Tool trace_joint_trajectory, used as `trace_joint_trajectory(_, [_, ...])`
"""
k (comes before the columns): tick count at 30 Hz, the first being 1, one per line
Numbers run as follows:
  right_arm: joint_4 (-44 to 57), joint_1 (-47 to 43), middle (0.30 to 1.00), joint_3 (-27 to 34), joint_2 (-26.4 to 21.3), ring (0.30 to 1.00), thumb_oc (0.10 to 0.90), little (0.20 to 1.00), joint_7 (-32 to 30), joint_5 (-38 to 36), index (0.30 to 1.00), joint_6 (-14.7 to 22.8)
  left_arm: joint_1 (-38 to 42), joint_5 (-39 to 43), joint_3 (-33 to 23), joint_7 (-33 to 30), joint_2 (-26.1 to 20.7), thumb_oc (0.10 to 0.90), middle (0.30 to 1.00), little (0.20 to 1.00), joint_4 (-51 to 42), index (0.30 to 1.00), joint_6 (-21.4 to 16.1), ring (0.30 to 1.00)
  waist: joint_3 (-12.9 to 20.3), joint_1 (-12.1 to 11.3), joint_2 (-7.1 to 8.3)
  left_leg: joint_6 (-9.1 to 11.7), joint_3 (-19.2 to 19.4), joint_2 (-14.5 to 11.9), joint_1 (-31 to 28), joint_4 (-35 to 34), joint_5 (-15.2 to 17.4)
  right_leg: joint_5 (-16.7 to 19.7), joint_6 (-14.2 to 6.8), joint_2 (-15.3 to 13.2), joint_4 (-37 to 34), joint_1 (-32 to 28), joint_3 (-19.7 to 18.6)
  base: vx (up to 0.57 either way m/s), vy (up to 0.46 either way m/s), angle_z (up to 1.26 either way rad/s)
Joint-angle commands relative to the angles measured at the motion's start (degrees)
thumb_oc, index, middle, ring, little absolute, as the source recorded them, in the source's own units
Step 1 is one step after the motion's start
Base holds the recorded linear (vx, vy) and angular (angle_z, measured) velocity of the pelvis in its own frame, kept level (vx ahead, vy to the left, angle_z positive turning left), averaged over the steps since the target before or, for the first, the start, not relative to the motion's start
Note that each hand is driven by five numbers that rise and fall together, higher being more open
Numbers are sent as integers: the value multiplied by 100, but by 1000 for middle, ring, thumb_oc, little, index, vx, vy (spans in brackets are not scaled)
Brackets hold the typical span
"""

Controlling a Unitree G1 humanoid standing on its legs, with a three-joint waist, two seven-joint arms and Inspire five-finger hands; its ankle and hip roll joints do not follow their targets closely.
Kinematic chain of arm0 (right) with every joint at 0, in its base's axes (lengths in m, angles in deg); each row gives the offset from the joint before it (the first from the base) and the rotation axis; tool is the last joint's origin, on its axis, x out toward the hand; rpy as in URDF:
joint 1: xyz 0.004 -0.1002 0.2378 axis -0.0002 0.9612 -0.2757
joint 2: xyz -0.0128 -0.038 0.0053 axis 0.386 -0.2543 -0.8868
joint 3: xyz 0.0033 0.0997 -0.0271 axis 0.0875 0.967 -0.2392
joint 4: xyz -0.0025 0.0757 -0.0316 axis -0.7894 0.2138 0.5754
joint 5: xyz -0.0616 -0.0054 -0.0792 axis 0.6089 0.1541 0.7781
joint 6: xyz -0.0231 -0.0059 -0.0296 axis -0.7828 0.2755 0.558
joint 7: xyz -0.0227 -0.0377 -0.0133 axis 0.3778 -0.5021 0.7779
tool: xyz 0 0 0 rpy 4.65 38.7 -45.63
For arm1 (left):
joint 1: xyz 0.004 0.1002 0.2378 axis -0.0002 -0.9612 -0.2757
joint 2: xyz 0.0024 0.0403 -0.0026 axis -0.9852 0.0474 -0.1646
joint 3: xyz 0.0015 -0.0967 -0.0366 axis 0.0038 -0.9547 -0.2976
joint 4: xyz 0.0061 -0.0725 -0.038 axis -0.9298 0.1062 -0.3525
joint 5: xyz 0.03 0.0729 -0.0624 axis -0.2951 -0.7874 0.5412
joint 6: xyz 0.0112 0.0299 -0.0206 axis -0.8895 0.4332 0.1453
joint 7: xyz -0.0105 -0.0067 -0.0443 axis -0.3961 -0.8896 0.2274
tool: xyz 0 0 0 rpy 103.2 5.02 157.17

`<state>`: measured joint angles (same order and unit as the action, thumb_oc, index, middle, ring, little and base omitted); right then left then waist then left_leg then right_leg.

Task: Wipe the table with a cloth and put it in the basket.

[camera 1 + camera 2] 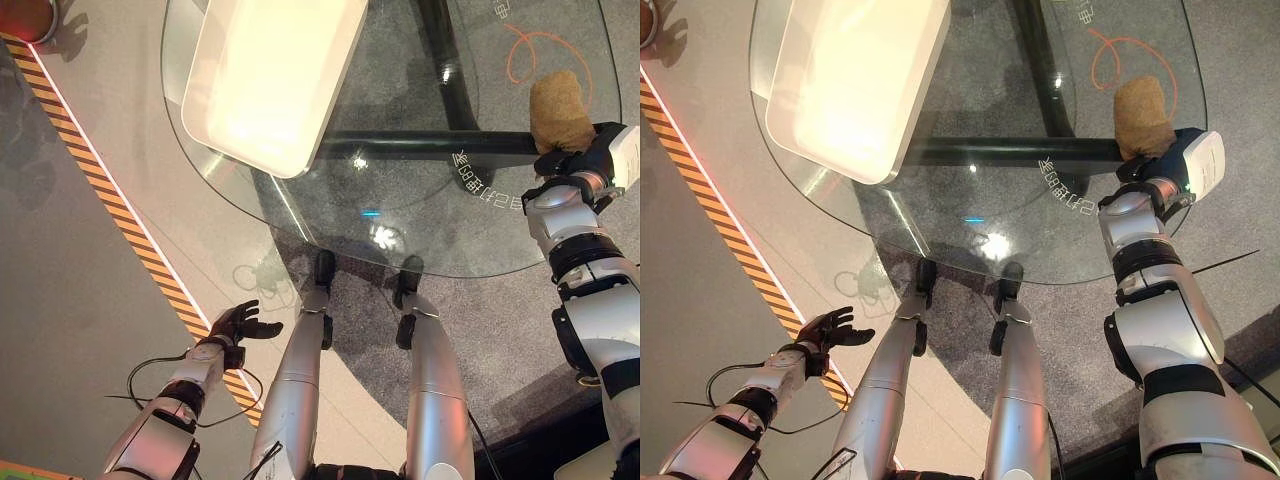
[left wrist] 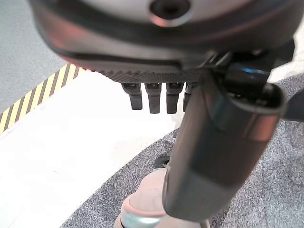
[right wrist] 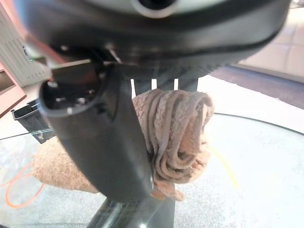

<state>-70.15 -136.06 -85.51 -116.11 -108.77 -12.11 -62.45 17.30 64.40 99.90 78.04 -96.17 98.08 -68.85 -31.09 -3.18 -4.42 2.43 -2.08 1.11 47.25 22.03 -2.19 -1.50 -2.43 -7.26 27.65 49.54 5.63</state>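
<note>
A tan cloth (image 1: 560, 108) lies bunched on the round glass table (image 1: 400, 230) at its right side, beside an orange scribble (image 1: 545, 45) drawn on the glass. My right hand (image 1: 590, 155) is shut on the cloth's near end; in the right wrist view the folded cloth (image 3: 175, 133) is pinched between thumb and fingers (image 3: 142, 85). A white basket (image 1: 270, 80) stands on the table's far left part. My left hand (image 1: 238, 325) hangs low at the left, off the table, fingers relaxed and holding nothing.
A yellow-and-black striped line (image 1: 110, 200) runs across the floor at the left of the table. The table's dark base (image 1: 440, 145) shows through the glass. A grey carpet (image 1: 500, 330) lies under the table.
</note>
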Motion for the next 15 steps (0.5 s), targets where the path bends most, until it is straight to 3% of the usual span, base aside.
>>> trace_joint_trajectory(1, [-201,315,300,-22,-903,300,100,200,-297,56,300,-14,-257,127,-258,19,-234,800,900,900,388,900,101,900,130,-47,-151,-257,305,126,-64,133,256,-187,158,435,122,-62,273,0,0,0])
trace_joint_trajectory(9, [425,42,300,-410,-739,300,100,200,38,520,300,358,-284,88,-259,18,-199,800,900,900,362,900,56,900,130,-71,-152,-229,298,147,-89,103,235,-193,161,442,99,-84,282,0,0,0])
trace_joint_trajectory(15, [1299,-89,300,-843,-523,300,100,200,262,903,300,336,-346,55,-244,-60,-113,800,900,900,274,900,40,900,130,-86,-151,-204,309,170,-113,68,231,-242,175,461,96,-96,290,0,7,-3])
